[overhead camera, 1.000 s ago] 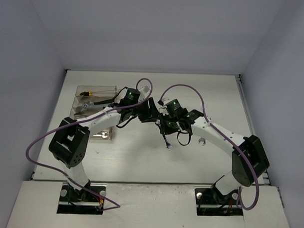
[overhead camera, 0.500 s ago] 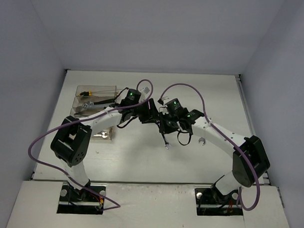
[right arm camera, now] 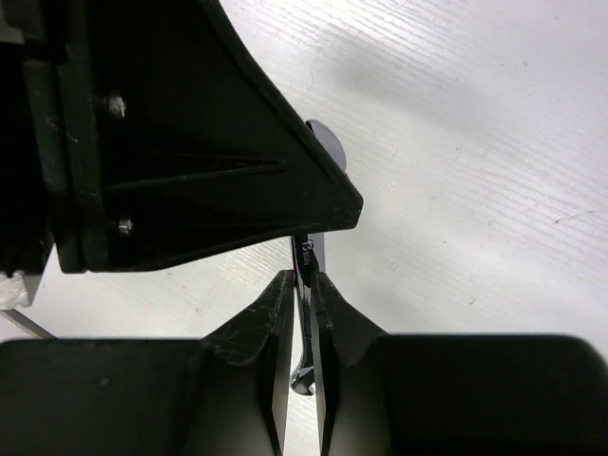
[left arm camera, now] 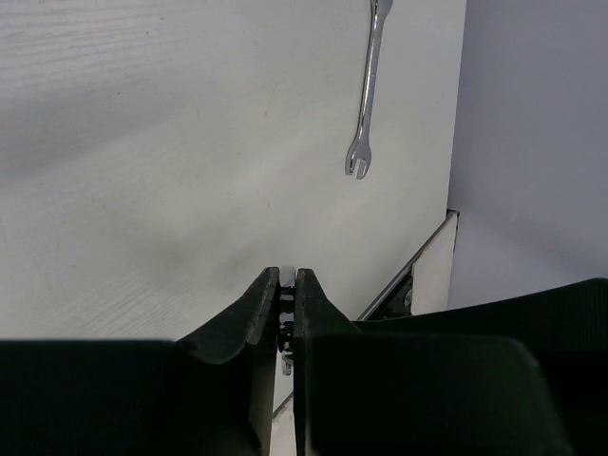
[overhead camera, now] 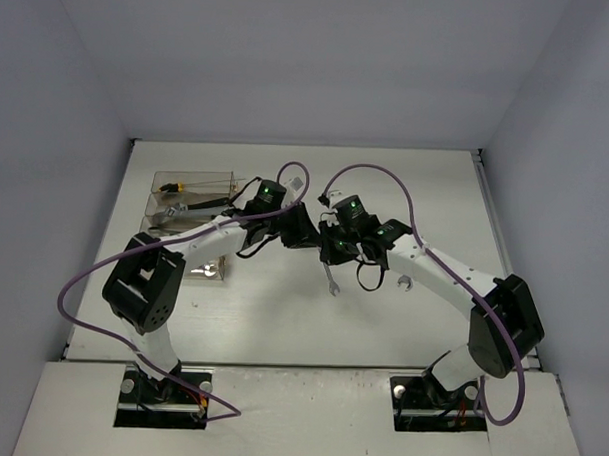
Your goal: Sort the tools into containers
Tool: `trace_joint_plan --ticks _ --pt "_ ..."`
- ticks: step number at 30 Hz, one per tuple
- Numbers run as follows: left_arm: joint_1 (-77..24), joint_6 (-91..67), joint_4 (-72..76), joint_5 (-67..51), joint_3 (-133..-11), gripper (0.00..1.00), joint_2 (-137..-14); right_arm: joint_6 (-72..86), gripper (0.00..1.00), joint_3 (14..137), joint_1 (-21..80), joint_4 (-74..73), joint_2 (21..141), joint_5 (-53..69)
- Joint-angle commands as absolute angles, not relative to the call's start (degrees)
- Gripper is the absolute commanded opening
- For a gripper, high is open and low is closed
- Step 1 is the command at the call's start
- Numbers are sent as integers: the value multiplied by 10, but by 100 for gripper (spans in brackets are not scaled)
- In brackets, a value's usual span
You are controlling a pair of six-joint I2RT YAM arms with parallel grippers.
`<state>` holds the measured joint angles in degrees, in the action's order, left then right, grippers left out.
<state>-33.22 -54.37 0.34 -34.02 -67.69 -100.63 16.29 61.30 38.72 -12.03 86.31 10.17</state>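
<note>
Wrench (right arm camera: 303,366) pinched in right hand (right arm camera: 304,277); left hand (left arm camera: 288,275) closed.

A silver wrench (right arm camera: 303,366) hangs edge-on, pinched in the right claw (right arm camera: 304,285), a second wrench (overhead camera: 405,284) lies flat near its right, and the clear bins (overhead camera: 194,173), one holding a yellow-black-handled rod (overhead camera: 176,189), sit well to its left.

I have the containers (overhead camera: 191,184) in a row along the left side of the counter (overhead camera: 281,322), toward the back, with tools (overhead camera: 176,189) lying inside them. At mid-counter the left end effector (left arm camera: 287,283) and right end effector (right arm camera: 302,290) sit tip to tip, one wrench (overhead camera: 330,279) clamped between both. A second wrench (left arm camera: 369,95) lies flat on the counter to their right.
</note>
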Motion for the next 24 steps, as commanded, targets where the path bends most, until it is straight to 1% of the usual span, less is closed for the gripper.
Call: trace_joint_plan --ticks 1,3,4,5,7,8,9,12,16,19,21,24 --pt "-335 -562 61 -347 -687 0 -982 176 0 639 390 -87 834 91" --pt "-328 -567 65 -340 -675 0 -967 179 5 638 390 -87 831 85" --pt "-321 -572 66 -336 -668 0 -959 180 10 639 390 -87 829 83" --pt "-312 -576 66 -336 -660 0 -951 180 18 639 390 -88 826 81" --pt "-289 -587 68 -337 -644 0 -932 176 39 639 389 -89 815 75" --pt "-267 -590 67 -340 -631 0 -914 175 43 639 389 -90 810 71" --pt "-242 -592 67 -343 -616 0 -893 174 45 640 388 -90 805 68" --pt "-179 -594 54 -345 -586 0 -842 175 45 638 380 -90 792 65" --pt "-76 -529 -60 -331 -567 0 -751 178 47 635 366 -90 769 37" --pt "1 -504 -98 -327 -552 0 -722 179 51 626 352 -90 759 29" --pt "84 -497 -105 -342 -536 0 -709 185 51 617 331 -91 760 35" --pt "153 -479 -124 -357 -530 0 -707 199 52 601 310 -91 757 43"
